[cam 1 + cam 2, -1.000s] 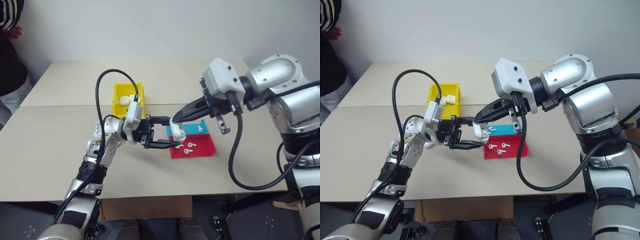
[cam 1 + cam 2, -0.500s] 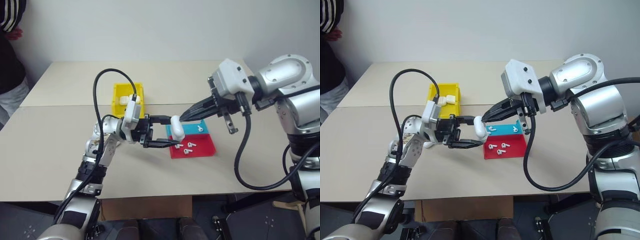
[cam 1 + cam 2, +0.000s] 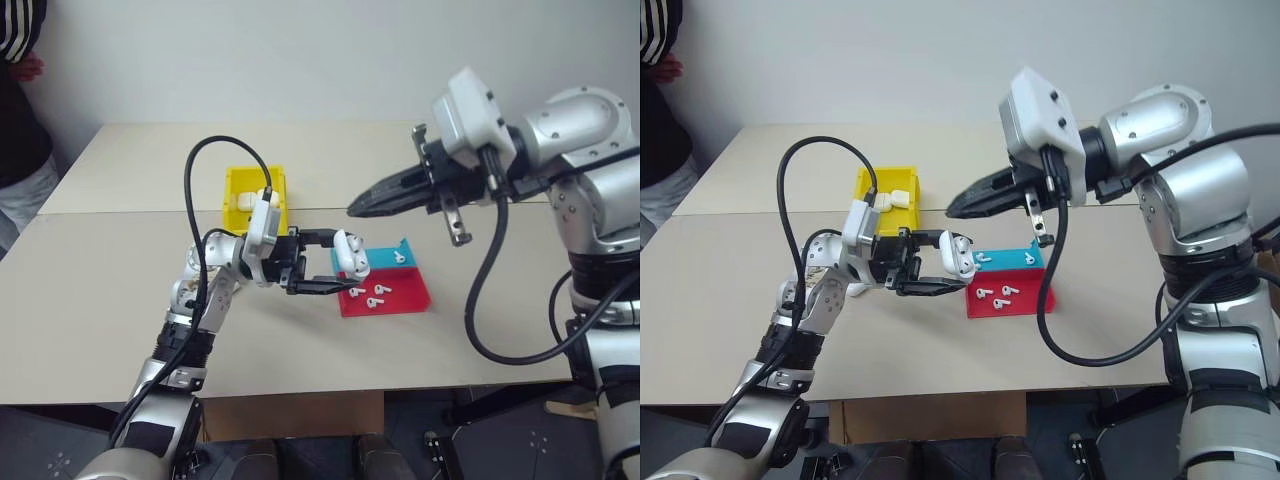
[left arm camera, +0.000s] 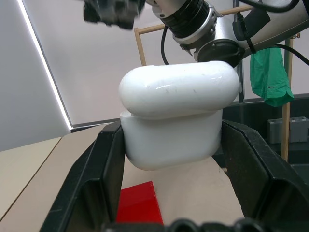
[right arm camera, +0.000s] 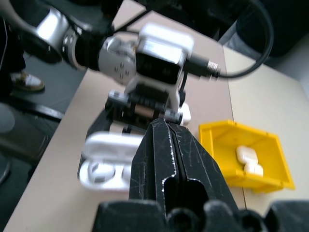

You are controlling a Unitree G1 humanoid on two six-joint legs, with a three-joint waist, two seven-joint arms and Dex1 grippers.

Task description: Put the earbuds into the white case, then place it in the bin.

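Left hand (image 3: 325, 262) is gripping the white case (image 3: 347, 254) between both fingers, partly closed on its body, holding it above the tabletop (image 3: 120, 290). Case lid is sitting ajar. Right hand (image 3: 356, 207) is hovering just above and past the case, fingers pinched fully together, carrying nothing I can make out. Loose earbuds (image 3: 375, 294) are lying in the red-and-blue tray (image 3: 412, 298) just below the left hand's tips. The bin (image 3: 240, 190) is sitting behind the left wrist, holding other white cases (image 5: 248, 159).
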